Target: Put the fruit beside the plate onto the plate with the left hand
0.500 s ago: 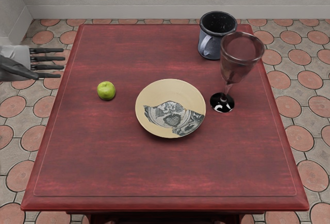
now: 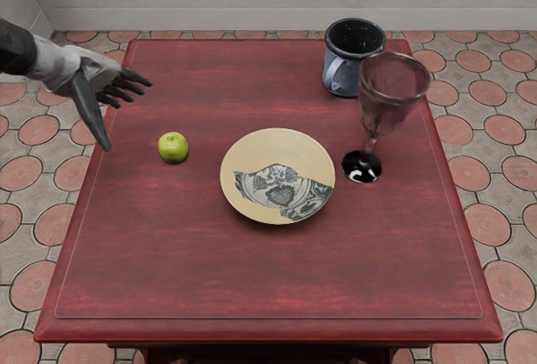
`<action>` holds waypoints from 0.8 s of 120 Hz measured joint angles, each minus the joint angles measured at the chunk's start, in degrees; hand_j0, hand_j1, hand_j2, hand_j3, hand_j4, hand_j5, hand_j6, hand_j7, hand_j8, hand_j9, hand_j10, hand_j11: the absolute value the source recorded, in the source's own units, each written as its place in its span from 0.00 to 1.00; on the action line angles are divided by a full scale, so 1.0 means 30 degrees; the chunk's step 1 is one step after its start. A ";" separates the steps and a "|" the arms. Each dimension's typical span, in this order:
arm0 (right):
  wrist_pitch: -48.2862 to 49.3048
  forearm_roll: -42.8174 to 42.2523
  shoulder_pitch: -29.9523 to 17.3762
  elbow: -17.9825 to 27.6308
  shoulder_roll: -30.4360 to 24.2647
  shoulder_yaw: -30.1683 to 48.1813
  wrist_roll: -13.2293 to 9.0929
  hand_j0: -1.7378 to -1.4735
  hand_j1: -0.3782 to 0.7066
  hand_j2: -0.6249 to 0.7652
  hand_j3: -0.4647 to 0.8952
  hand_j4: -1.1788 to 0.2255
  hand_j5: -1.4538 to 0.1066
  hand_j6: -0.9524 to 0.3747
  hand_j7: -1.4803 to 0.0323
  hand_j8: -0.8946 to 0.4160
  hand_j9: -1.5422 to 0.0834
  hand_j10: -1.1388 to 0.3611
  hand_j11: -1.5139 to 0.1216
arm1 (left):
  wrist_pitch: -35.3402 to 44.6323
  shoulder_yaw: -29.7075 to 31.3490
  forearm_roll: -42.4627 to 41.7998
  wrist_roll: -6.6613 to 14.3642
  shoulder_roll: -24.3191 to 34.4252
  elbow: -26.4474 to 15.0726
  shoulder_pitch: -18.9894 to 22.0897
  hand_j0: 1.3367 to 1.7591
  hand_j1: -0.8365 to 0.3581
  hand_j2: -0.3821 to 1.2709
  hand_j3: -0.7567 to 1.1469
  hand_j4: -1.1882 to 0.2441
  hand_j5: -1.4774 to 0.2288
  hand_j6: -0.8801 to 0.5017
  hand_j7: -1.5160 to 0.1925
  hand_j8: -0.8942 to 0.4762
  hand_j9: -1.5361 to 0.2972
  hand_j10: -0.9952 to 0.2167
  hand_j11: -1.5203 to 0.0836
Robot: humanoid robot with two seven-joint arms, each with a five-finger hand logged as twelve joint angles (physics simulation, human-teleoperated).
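Note:
A small green apple (image 2: 173, 147) lies on the red table, just left of a cream plate (image 2: 277, 174) with a dark floral pattern. My left hand (image 2: 107, 96) reaches in from the left edge and hovers over the table's left rim, up and to the left of the apple. Its fingers are spread and the thumb points down. It holds nothing and is apart from the fruit. The right arm does not show.
A dark mug (image 2: 351, 55) stands at the back right of the table. A tall wine glass (image 2: 382, 114) stands to the right of the plate. The table (image 2: 252, 272) sits on a tiled floor, with a wall behind.
The left hand has moved in from the left edge, up and to the right toward the table, and has turned so its thumb points down. The apple and plate have not moved.

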 joint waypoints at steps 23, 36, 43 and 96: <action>0.0000 0.0000 0.0000 0.0000 0.0000 -0.0002 0.0000 0.30 0.05 0.45 0.34 0.82 0.91 0.70 0.96 0.67 0.93 0.75 0.91 | 0.0007 0.4984 0.4003 0.0000 -0.3247 0.0050 -0.2742 0.76 0.99 0.23 0.40 0.83 0.87 0.64 0.89 0.65 0.84 0.82 0.95; 0.0000 0.0000 0.0000 0.0000 0.0000 -0.0002 0.0000 0.30 0.05 0.45 0.34 0.82 0.91 0.70 0.96 0.67 0.93 0.75 0.91 | 0.0005 0.6450 0.4691 0.0000 -0.3800 0.0077 -0.3895 0.76 0.99 0.23 0.40 0.83 0.87 0.64 0.89 0.65 0.84 0.82 0.95; 0.0000 0.0000 0.0000 0.0000 0.0000 -0.0002 0.0000 0.30 0.05 0.45 0.34 0.82 0.91 0.70 0.96 0.67 0.93 0.75 0.91 | 0.0007 0.6998 0.4793 0.0000 -0.4905 0.0083 -0.4083 0.76 0.99 0.23 0.40 0.83 0.87 0.64 0.89 0.65 0.84 0.82 0.95; 0.0000 0.0000 0.0000 0.0000 0.0000 0.0008 0.0000 0.30 0.05 0.45 0.34 0.82 0.91 0.70 0.96 0.67 0.93 0.75 0.91 | 0.8229 0.9257 0.1811 0.0000 -0.8143 0.0861 -0.4578 0.76 0.99 0.23 0.40 0.83 0.87 0.64 0.89 0.65 0.84 0.82 0.95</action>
